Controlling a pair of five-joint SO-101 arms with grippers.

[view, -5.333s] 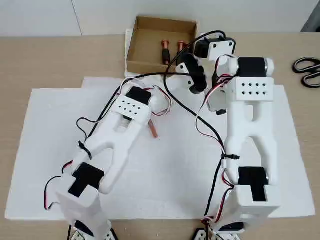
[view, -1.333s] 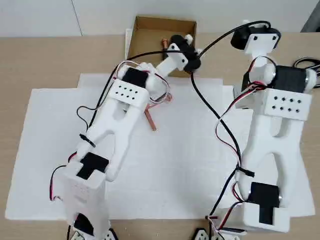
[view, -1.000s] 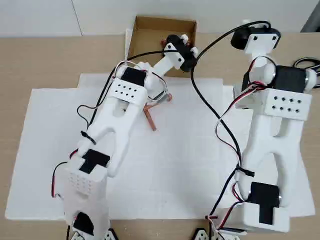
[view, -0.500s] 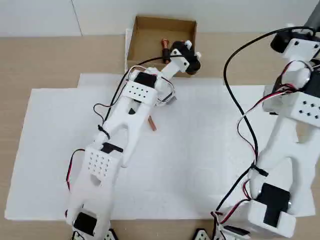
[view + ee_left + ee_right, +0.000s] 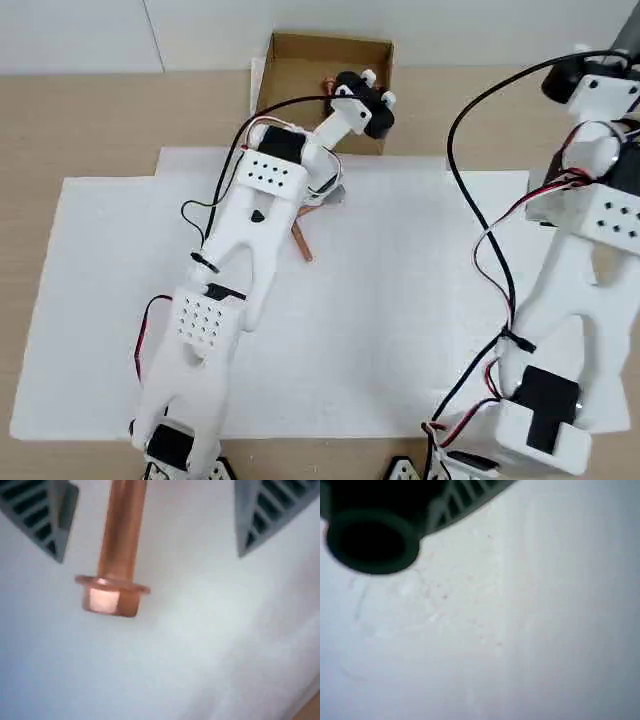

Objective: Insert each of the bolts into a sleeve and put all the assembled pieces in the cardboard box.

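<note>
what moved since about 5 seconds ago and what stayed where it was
The right arm drew back from beside the cardboard box, away to the right. The left arm stretched forward, its wrist end now at the box's near right corner. The bolt on the white sheet and the box stayed about where they were.

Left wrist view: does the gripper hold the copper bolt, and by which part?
Nothing is held. The left gripper is open; the copper bolt lies between its fingers, with a gap on each side.
</note>
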